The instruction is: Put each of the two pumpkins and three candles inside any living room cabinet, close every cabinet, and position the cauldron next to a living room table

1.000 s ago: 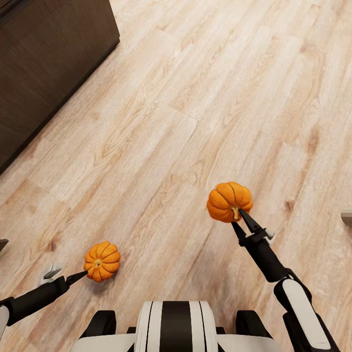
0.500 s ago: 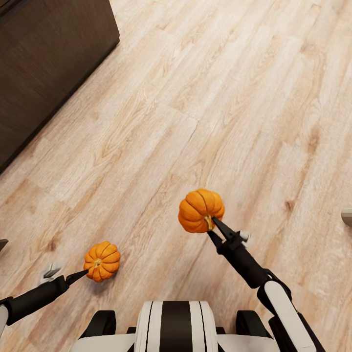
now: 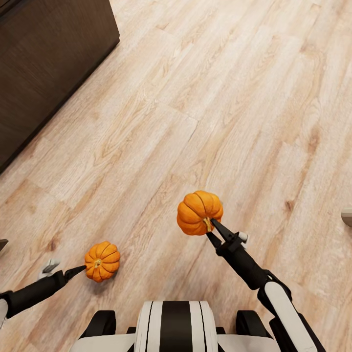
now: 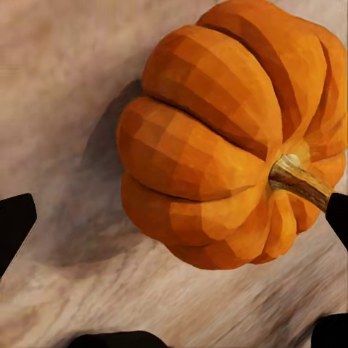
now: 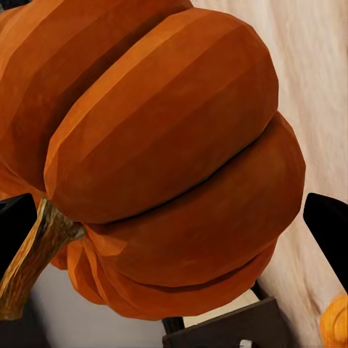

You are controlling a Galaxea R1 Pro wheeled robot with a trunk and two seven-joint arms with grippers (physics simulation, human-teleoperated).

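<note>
One orange pumpkin (image 3: pixel 102 261) lies on the light wood floor at the lower left. My left gripper (image 3: pixel 79 270) is at its left side, low over the floor. In the left wrist view this pumpkin (image 4: pixel 225 145) sits between the two spread fingertips (image 4: pixel 14 226), with a gap on one side, so the gripper is open. The second pumpkin (image 3: pixel 199 212) hangs above the floor, right of centre, with my right gripper (image 3: pixel 216 233) shut on it at the stem end. The right wrist view is mostly that pumpkin (image 5: pixel 159 145), its brown stem against one finger. No candles, cauldron or table are in view.
The dark-brown cabinet (image 3: pixel 49 58) fills the upper left corner, its front closed. A small grey object (image 3: pixel 347 217) shows at the right edge. My white and black base (image 3: pixel 176 327) is at the bottom. Wood floor stretches ahead and to the right.
My right gripper has carried its pumpkin leftward and slightly nearer to me, mostly in the first half second. The left arm has moved forward a little; the floor pumpkin has stayed put.
</note>
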